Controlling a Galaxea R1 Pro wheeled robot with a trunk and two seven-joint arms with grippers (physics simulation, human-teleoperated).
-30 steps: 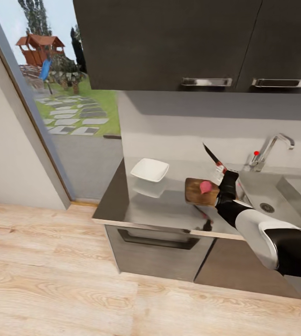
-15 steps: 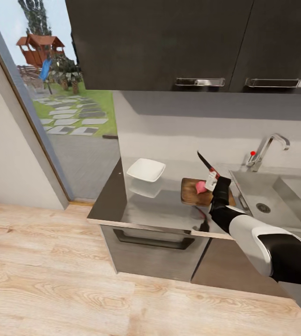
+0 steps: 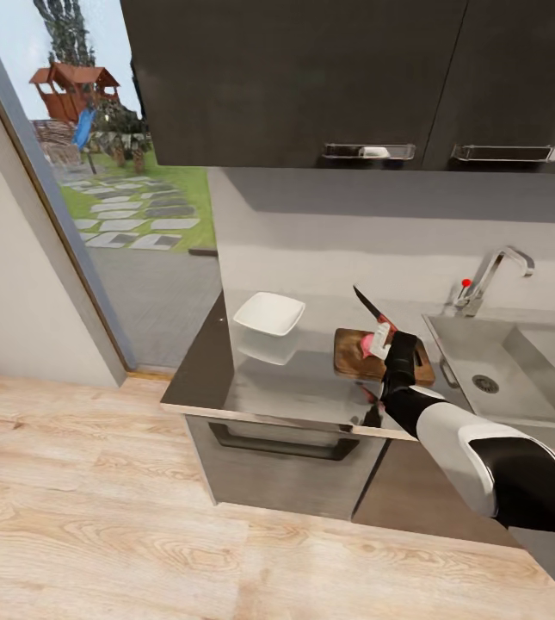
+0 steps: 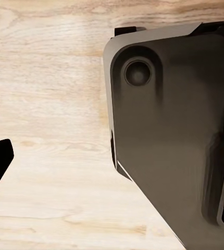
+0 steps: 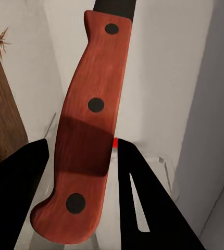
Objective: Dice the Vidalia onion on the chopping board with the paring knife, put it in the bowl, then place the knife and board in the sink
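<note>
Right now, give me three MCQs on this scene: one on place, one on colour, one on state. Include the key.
1. Where is the Vidalia onion?
A. in the sink
B. on the chopping board
C. in the bowl

2. What colour is the bowl?
A. white
B. red
C. black

3. What is the right tool doing?
A. open, holding nothing
B. shut on the paring knife
C. shut on the onion

Key: B, the onion sits on the chopping board; A, the bowl on the countertop is white; B, the fingers clamp the paring knife handle.
</note>
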